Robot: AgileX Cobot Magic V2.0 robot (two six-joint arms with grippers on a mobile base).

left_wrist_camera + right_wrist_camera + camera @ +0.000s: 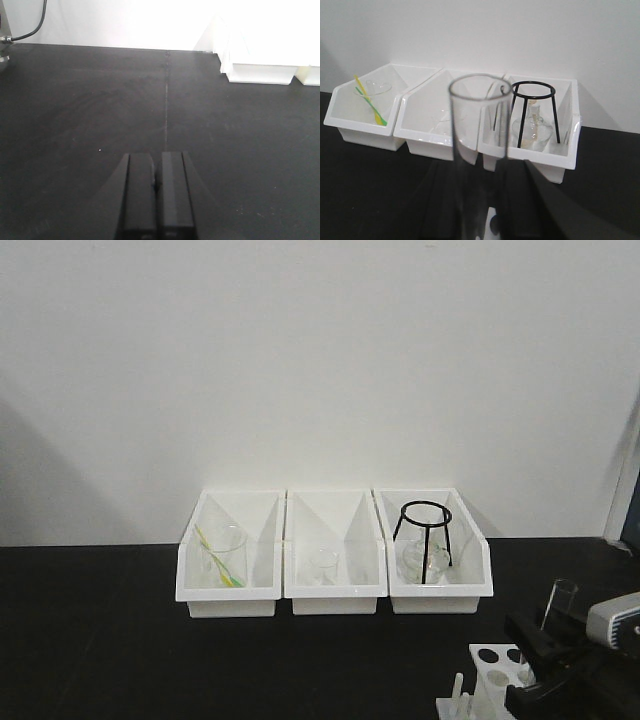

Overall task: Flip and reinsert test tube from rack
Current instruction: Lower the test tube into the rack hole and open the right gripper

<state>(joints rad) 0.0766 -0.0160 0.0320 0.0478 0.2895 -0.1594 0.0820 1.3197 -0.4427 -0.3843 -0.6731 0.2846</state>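
Test tube [477, 150] is right up close, upright with the open end up, pinched in the right pincer [485, 207]. Black counter [150, 640] has three white bins [335, 585] along the wall and the little rack [497, 658] near the tube. Left pincer [157, 162] is squeezed closed on nothing.
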